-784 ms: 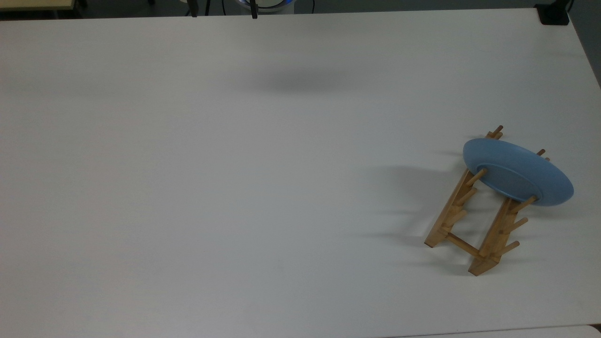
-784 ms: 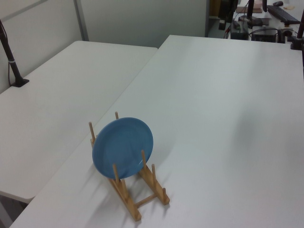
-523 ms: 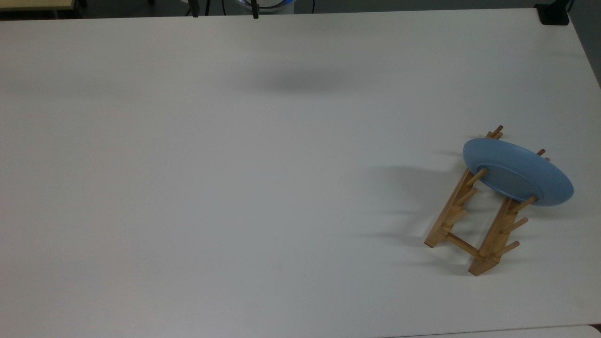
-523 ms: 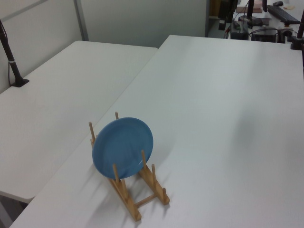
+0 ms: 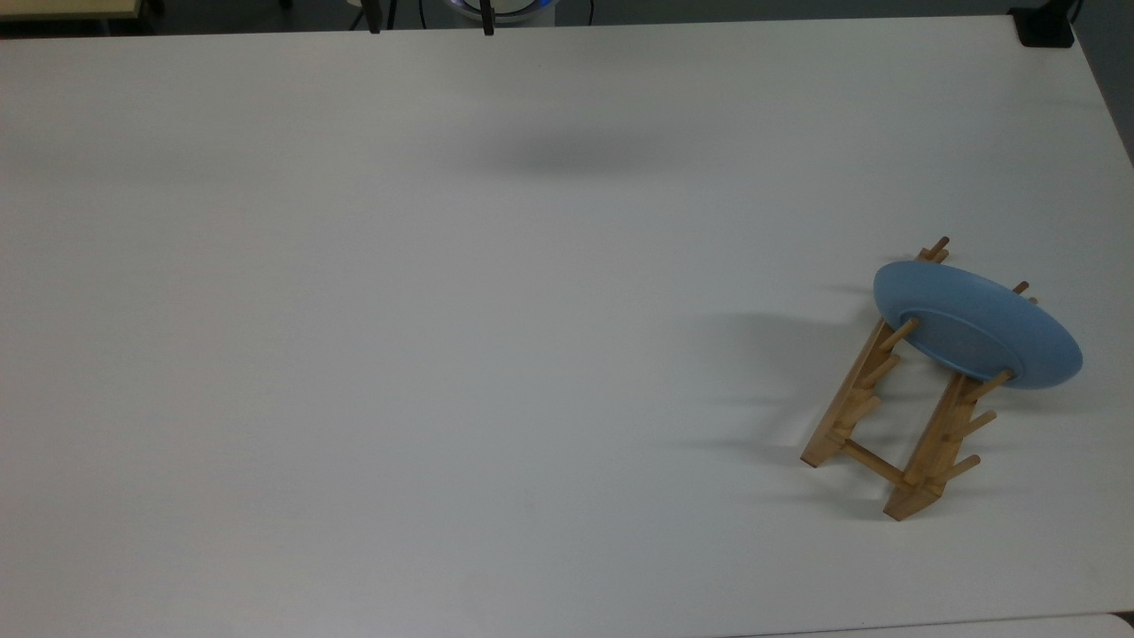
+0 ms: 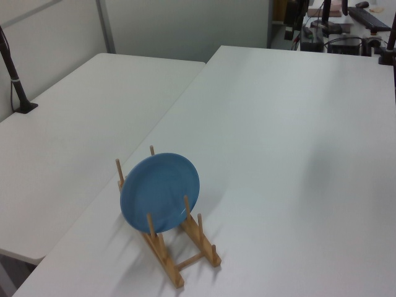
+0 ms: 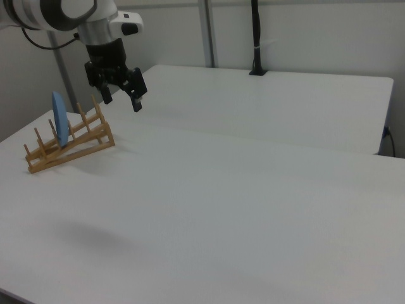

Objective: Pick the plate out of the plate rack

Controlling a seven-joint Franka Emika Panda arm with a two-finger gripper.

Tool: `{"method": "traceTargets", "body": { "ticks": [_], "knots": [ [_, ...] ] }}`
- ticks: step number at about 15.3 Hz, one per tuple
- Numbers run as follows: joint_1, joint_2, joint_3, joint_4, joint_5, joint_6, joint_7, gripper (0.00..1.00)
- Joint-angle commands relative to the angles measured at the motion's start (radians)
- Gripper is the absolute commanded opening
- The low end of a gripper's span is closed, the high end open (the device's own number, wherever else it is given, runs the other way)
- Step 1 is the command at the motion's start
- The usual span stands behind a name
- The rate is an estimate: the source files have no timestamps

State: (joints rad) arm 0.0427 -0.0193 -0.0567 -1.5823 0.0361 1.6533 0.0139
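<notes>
From the top view, the plate (image 5: 977,324) stands on edge in the plate rack (image 5: 895,408), near the top view's right edge of the white table (image 5: 443,354). Its ringed underside faces the camera, and it hides the far ends of both rails; only a few peg tips poke out behind its rim. At the upper edge, two dark tips of my fingers (image 5: 486,18) are cut off by the frame, with a soft shadow on the table below them.

From the left view, the plate (image 6: 160,192) shows its blue face and leans between pegs towards the far end of the rack (image 6: 176,250), covering most of the pegs behind it. The rack sits close to the table's near corner — a second white table (image 6: 80,124) adjoins on the left view's left.

From the right view, my gripper (image 7: 120,97) hangs in the air with its fingers spread apart, holding nothing — just above and beside the rack (image 7: 69,147), apart from it. The plate (image 7: 59,127) appears edge-on here, a thin blue sliver, so its face is hard to make out.
</notes>
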Motion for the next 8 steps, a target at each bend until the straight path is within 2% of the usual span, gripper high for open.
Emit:
{"method": "traceTargets", "body": {
  "ticks": [1,6,8],
  "knots": [
    [0.014,-0.001,-0.012,-0.002,0.019,-0.004,-0.005,1.0],
    [0.016,-0.004,-0.012,-0.004,0.019,-0.01,-0.02,1.0],
    [0.016,-0.005,-0.009,-0.011,0.019,-0.013,-0.092,1.0]
  ]
}}
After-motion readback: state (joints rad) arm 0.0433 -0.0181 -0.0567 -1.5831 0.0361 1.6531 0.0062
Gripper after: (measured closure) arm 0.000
